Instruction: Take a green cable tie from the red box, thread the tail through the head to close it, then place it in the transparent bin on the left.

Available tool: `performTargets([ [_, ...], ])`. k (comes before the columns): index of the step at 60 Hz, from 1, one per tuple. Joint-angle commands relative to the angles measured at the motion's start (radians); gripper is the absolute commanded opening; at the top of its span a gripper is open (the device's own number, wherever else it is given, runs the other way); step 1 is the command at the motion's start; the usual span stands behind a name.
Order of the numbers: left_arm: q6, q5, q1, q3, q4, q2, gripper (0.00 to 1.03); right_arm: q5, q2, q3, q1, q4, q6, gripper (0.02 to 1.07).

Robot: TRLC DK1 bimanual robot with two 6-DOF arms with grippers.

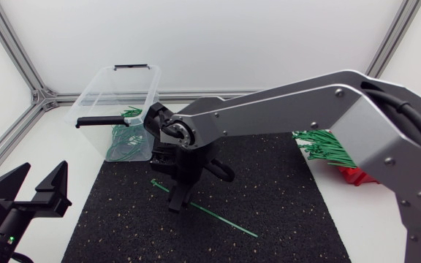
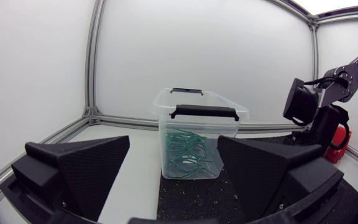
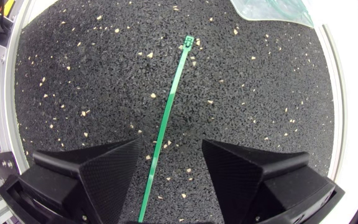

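On the black mat (image 1: 283, 212) near the middle of the table lies a single green cable tie (image 3: 169, 106), straight and unthreaded, its head pointing towards the transparent bin (image 1: 119, 95) and its tail towards the near edge of the mat. My right arm (image 1: 283, 102) comes in from the right and reaches past the middle, with the right gripper (image 3: 171, 142) pointing down over the tie; its two fingers are spread wide and the strap runs between them, closer to one finger than the other, while neither is seen pressing on it. Whether the fingertips touch the mat I cannot tell. Beyond the head of the tie stands the bin at the mat's far left corner, its black handles up, with a tangle of looped green ties (image 2: 188, 152) at its bottom. At the right edge of the mat sits the red box (image 1: 353, 175), mostly hidden behind the arm, with a bundle of loose green ties (image 1: 324, 146) spilling out. My left gripper (image 1: 46, 168) hangs at the near left corner, well apart from the tie, fingers spread and empty, facing the bin
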State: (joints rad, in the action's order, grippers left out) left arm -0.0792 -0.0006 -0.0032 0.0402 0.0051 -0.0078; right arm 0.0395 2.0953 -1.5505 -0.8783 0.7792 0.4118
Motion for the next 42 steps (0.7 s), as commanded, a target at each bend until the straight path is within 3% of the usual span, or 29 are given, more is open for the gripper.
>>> performTargets([
  [1, -0.008, 0.005, -0.009, -0.037, -0.031, 0.005, 0.99, 0.005, 0.042, -0.023, -0.007, 0.003, -0.022, 0.66],
  [4, -0.008, 0.005, -0.009, -0.037, -0.031, 0.005, 0.99, 0.008, 0.048, -0.022, -0.008, 0.002, -0.027, 0.61],
  [17, -0.008, 0.005, -0.009, -0.037, -0.031, 0.005, 0.99, 0.017, 0.066, -0.016, -0.011, -0.003, -0.047, 0.61],
  [28, -0.008, 0.005, -0.007, -0.037, -0.031, 0.005, 0.99, 0.04, 0.071, 0.001, -0.011, -0.003, -0.059, 0.43],
  [31, -0.008, 0.005, -0.007, -0.037, -0.031, 0.003, 0.99, 0.046, 0.071, 0.006, -0.011, -0.003, -0.064, 0.34],
  [42, -0.008, 0.005, -0.007, -0.037, -0.03, 0.003, 0.99, 0.068, 0.077, 0.029, -0.014, -0.006, -0.087, 0.2],
])
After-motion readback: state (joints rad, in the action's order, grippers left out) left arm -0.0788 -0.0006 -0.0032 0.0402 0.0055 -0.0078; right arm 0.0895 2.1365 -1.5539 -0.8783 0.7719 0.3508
